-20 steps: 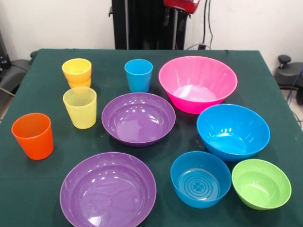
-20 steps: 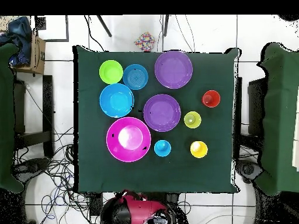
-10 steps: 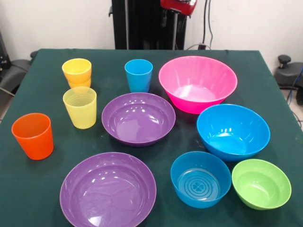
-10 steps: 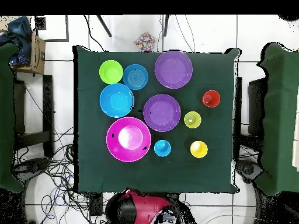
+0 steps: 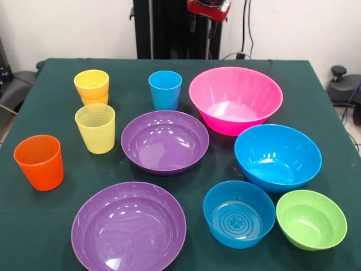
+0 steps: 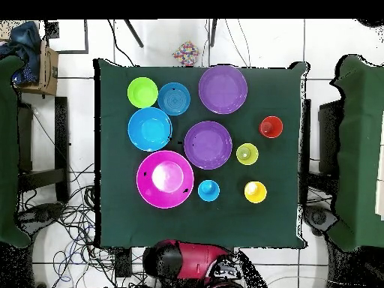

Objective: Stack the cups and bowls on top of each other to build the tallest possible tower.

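Observation:
All cups and bowls stand apart on the green table (image 5: 51,226), except two amber-yellow cups (image 5: 92,86) nested at the far left. The pale yellow ribbed cup (image 5: 95,128), orange cup (image 5: 39,162) and light blue cup (image 5: 165,90) stand upright. The big pink bowl (image 5: 235,100), big blue bowl (image 5: 277,157), small blue bowl (image 5: 239,213), small green bowl (image 5: 311,219) and two purple bowls (image 5: 164,141) (image 5: 128,227) sit open side up. My gripper (image 5: 202,22) hangs at the top edge, behind the table, touching nothing.
In the overhead view my red arm (image 6: 195,262) is folded over the base below the table's edge (image 6: 202,244). Green-covered tables stand at both sides. Cables lie on the floor around the base.
The red arm has shifted a little over the base, leftward in the front view. No cup or bowl has moved.

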